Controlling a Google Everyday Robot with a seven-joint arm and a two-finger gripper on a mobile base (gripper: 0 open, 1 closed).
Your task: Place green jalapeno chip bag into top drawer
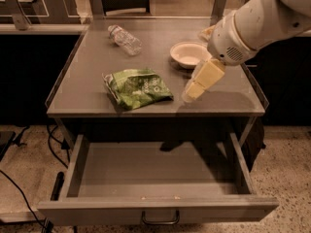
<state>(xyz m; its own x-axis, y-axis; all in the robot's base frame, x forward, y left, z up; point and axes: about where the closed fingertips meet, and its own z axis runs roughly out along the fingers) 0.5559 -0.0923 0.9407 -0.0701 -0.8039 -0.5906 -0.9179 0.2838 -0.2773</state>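
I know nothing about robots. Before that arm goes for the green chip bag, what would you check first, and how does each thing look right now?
1. Drawer open: ok. The wide grey metal top drawer is pulled out below the table.
2. Bag reachable: ok. The crinkled green jalapeno chip bag lies uncovered on the grey table top.
3. Gripper at the bag: not ok. The cream gripper hovers to the right of the bag, apart from it.
4. Path clear: ok. The white bowl and the clear plastic water bottle sit further back, away from the bag.
5. Bag held: not ok.
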